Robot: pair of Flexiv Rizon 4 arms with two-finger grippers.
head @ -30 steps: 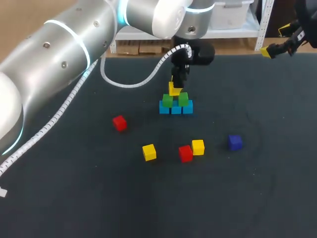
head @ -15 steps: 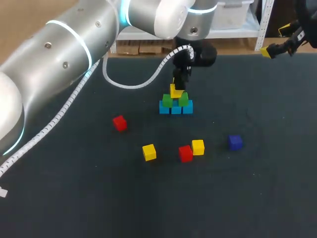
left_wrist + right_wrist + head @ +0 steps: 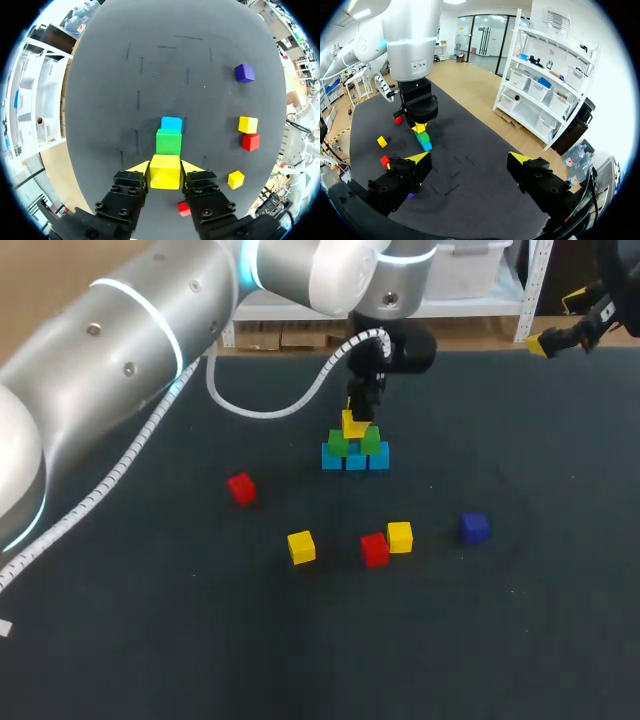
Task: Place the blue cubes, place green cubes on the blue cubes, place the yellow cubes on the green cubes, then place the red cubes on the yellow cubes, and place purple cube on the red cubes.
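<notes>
Three blue cubes [image 3: 355, 460] stand in a row at the table's far middle, with two green cubes [image 3: 371, 440] on top of them. My left gripper [image 3: 356, 418] comes down from above, shut on a yellow cube [image 3: 353, 426] right over the green pair; whether it touches them I cannot tell. In the left wrist view the yellow cube [image 3: 165, 171] sits between the fingers [image 3: 137, 166], with a green cube [image 3: 168, 141] and a blue cube [image 3: 171, 123] ahead. My right gripper [image 3: 556, 324] hangs open at the far right, high above the table, with nothing between its fingers [image 3: 417, 159].
Loose cubes lie nearer the front: a red cube [image 3: 241, 487] at the left, a yellow cube [image 3: 301, 546], a red cube [image 3: 375, 549] touching another yellow cube [image 3: 400, 536], and a purple cube [image 3: 474, 527] at the right.
My left gripper with the yellow cube has barely moved over the green cubes. The right arm and the loose cubes have kept still.
</notes>
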